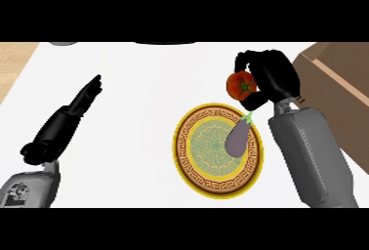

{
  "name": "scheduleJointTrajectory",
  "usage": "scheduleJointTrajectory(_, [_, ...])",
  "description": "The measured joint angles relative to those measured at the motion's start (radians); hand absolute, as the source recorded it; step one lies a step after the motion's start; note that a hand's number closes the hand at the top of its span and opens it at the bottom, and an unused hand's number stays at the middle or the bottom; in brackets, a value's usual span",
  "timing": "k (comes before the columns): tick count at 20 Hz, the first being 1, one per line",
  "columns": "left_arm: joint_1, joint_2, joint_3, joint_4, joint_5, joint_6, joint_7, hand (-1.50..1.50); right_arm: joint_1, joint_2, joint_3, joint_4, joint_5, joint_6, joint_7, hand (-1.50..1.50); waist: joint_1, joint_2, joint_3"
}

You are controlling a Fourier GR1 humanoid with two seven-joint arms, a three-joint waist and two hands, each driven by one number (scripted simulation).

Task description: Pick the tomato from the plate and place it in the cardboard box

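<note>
A red tomato (240,85) with a green stem is held in the air just beyond the plate's far right rim. My right hand (270,73) is shut on it, fingers curled over its top and thumb under it. The round plate (193,146) has a yellow patterned rim and a green centre and lies at the middle of the white counter. The cardboard box (338,93) stands at the right edge, just right of my right hand. My left hand (72,114) rests open on the counter at the left, fingers straight and pointing away.
A purple eggplant (240,135) with a green stem lies on the plate's right side, beside my right forearm (311,156). A wooden strip (14,63) shows at the far left of the counter. Dark objects sit at the counter's far edge.
</note>
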Motion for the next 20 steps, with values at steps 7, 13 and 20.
scheduleJointTrajectory(7, [-0.011,-0.005,0.002,0.020,-0.004,0.001,-0.005,0.00,-0.067,-0.022,-0.198,-0.071,-0.052,-0.040,0.185,1.50,-0.003,0.001,0.000])
scheduleJointTrajectory(13, [-0.012,-0.014,-0.004,0.004,-0.009,0.000,0.002,0.00,-0.129,-0.132,-0.351,0.010,-0.103,-0.070,0.226,1.50,0.006,0.004,0.000])
scheduleJointTrajectory(20, [-0.030,-0.012,0.001,-0.012,0.002,-0.017,0.026,0.00,-0.164,-0.329,-0.446,0.248,-0.124,-0.085,0.123,1.50,0.014,0.008,0.001])
